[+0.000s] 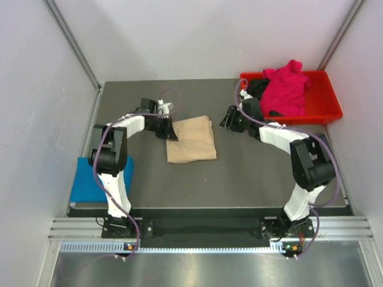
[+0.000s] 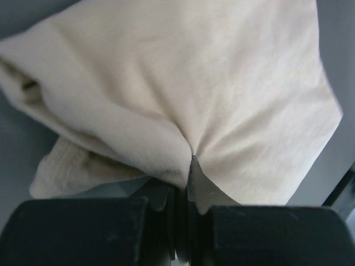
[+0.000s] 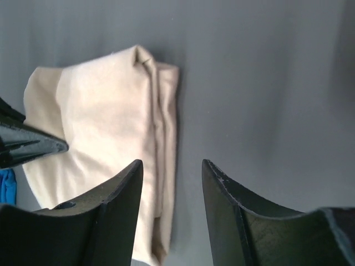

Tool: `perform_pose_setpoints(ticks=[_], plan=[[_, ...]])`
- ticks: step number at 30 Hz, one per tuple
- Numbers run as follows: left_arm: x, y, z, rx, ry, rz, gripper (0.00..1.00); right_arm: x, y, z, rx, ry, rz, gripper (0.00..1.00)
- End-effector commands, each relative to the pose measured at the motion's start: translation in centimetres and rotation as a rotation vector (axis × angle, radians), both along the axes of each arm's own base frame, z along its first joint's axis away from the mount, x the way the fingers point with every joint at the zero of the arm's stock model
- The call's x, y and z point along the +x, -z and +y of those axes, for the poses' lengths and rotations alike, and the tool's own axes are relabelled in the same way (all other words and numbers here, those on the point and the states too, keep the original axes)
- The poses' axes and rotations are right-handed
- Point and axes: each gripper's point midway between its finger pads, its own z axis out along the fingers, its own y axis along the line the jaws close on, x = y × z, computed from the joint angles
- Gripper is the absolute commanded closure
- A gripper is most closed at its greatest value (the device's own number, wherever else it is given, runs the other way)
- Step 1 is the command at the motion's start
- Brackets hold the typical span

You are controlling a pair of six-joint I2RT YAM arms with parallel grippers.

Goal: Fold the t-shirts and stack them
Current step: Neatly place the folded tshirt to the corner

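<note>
From above, the beige shirt [image 1: 191, 142] lies folded on the table [image 1: 257, 173], the left gripper [image 1: 173, 133] at its left edge. Left wrist: its jaws are closed on a pinch of cloth, soft and light, likely to sag, so edges suit best. Right wrist: the right gripper [image 3: 171, 164] is half open, holding nothing

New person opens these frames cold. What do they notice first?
The magenta-pink t-shirt heaped in the red tray at the far right corner is the loudest thing. Next comes the beige t-shirt folded at table centre, with the left gripper pinched shut on the middle of its left edge and the right gripper open just to its right, not touching. A blue t-shirt lies flat at the near left edge.
</note>
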Motion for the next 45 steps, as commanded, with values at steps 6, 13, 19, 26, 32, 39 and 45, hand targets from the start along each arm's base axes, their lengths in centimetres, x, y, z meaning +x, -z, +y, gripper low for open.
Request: perform_pose_setpoints(ticks=[6,13,19,26,32,39,45], plan=[[-8.5,-2.0,6.4,0.336,0.407,-0.069,1.00,-1.6,-3.5,-2.1,-0.045,0.002,-0.108,0.52],[-14.1,-3.4,10.0,0.475,0.528,-0.006,1.00,-2.6,-3.3,-2.9,-0.069,0.000,-0.110,0.53],[-16.3,-6.0,14.5,0.714,0.485,-0.045,1.00,-3.2,-3.3,-3.1,-0.071,-0.004,-0.111,0.52],[-19.2,-8.2,18.2,0.899,0.432,-0.059,1.00,-3.7,-3.6,-3.3,-0.071,-0.009,-0.126,0.53],[-20.5,-10.1,21.6,1.083,0.345,-0.069,1.00,-3.9,-4.1,-3.4,-0.082,-0.018,-0.141,0.52],[-21.2,-13.3,23.9,1.210,0.238,-0.133,1.00,-4.0,-4.2,-3.5,-0.097,-0.028,-0.150,0.52],[-22.1,-15.1,25.3,1.288,0.165,-0.163,1.00,-3.9,-4.3,-3.5,-0.105,-0.037,-0.160,0.52]])
